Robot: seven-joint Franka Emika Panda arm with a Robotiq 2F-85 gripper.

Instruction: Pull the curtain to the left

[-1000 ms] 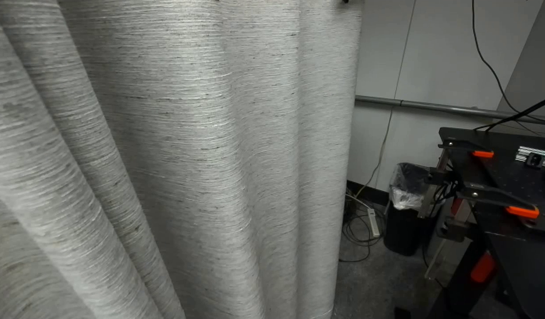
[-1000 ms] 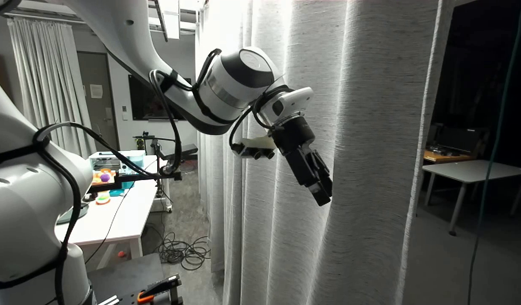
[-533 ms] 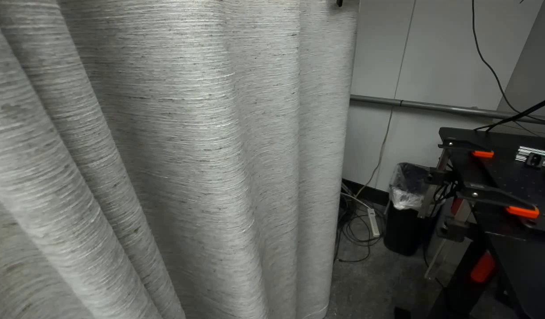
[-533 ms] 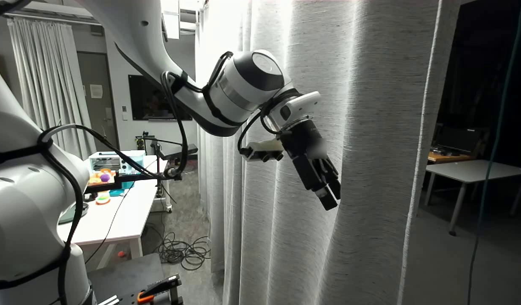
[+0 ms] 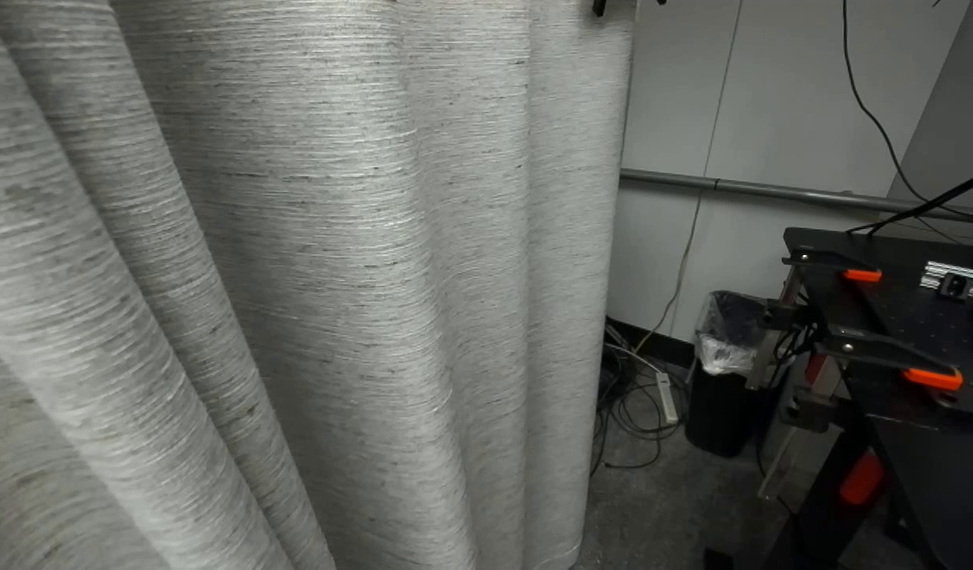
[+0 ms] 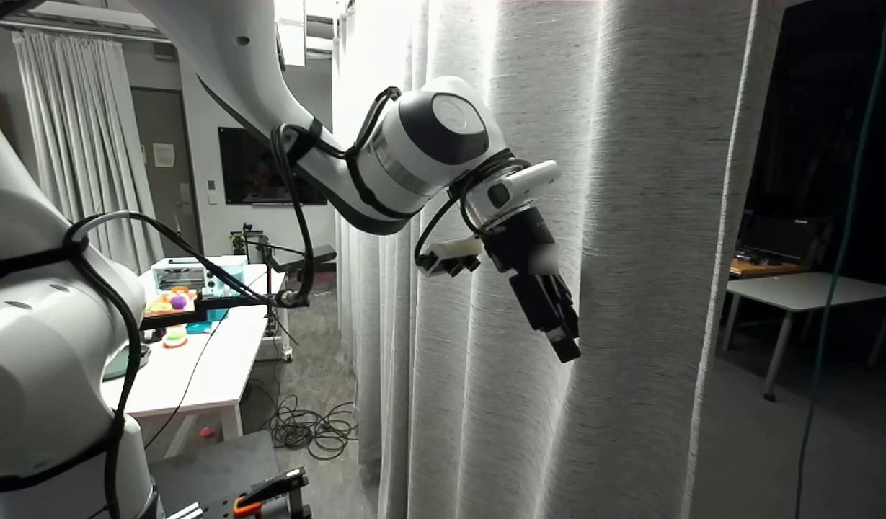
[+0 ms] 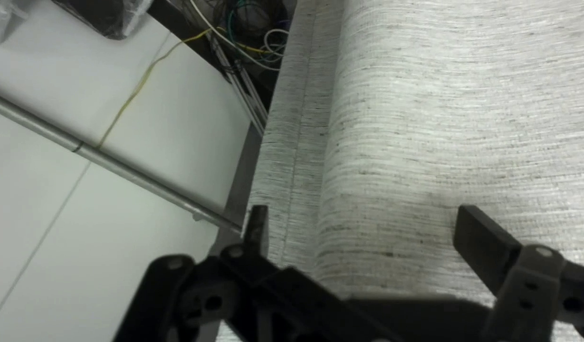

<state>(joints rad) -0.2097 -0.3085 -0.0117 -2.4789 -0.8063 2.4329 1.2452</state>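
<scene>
my arm (image 6: 244, 79) slanted from the upper left of an exterior view down to the right, bent at the wrist (image 6: 450, 119), and my gripper (image 7: 367, 232) pointed obliquely downward from there, tilted, with the curtain (image 6: 652, 252) behind it in that view. my fingers (image 7: 486, 249) stood wide apart: in the wrist view a rounded fold of the curtain ran behind the gap between them. the finger on that view's right lay over grey weave; the one on the left sat by the curtain's side edge, near the pale wall (image 7: 40, 204) and its metal pipe (image 7: 130, 174). whether either tip touched the cloth, i could not tell. the curtain hung in deep folds in both exterior views, its edge in an exterior view ending left of a bin (image 5: 724, 408) and a black table (image 5: 941, 467).
</scene>
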